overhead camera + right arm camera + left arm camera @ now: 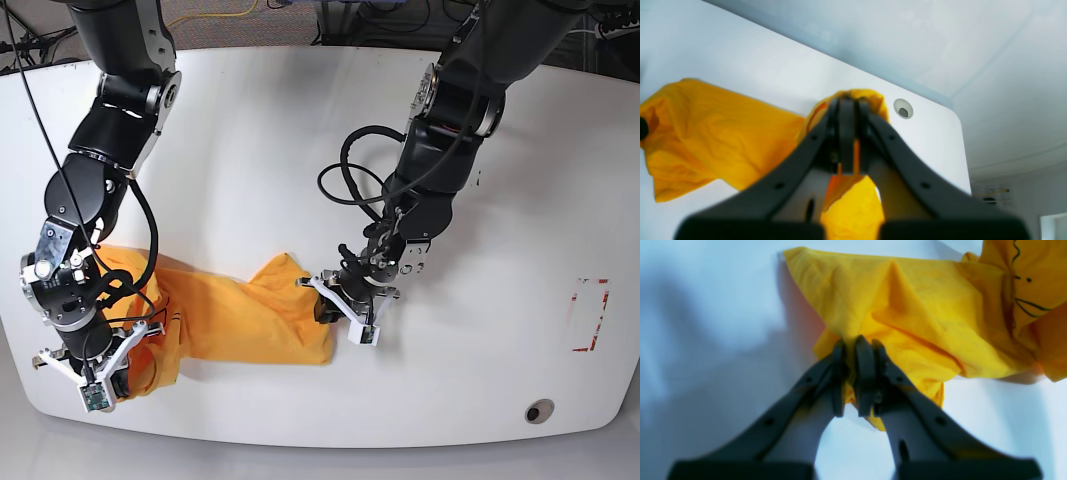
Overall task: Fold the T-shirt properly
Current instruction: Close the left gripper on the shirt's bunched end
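An orange-yellow T-shirt [240, 320] lies bunched along the near edge of a white table [260, 120]. The left gripper [853, 378] pinches one end (jaws closed on cloth); the right gripper [847, 140] clamps the other end.

left gripper [851, 346] at mid-table, jaws pinched together on yellow cloth. right gripper [846, 106] low at the table's near edge, also clamped on cloth.
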Robot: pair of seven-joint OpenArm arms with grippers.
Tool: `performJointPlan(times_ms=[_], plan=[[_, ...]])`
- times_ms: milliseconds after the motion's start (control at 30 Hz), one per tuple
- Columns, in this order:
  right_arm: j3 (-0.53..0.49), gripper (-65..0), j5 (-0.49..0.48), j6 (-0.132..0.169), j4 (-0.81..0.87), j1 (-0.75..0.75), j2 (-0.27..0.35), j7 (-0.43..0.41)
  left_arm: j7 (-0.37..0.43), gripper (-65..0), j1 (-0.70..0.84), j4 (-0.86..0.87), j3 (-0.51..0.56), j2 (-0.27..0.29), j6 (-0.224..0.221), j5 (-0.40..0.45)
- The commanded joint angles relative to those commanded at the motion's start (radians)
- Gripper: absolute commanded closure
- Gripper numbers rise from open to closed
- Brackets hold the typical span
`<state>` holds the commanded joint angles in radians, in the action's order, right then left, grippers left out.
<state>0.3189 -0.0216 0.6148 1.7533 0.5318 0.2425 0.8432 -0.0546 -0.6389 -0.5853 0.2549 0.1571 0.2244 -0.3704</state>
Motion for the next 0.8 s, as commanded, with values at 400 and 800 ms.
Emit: performJointPlan(times_ms=[400, 800], plan=[[0.001, 0.0, 0.002, 0.002, 0.001, -0.003, 0.000, 0.003, -0.007, -1.7, -0.026, -0.026, 0.002, 0.000, -0.010, -0.035], [0.004, 0.0, -0.001, 0.004, 0.003, -0.003, 0.003, 0.004, -0.014, -0.9, -0.013, -0.031, 0.058, 0.000, -0.006, -0.041]])
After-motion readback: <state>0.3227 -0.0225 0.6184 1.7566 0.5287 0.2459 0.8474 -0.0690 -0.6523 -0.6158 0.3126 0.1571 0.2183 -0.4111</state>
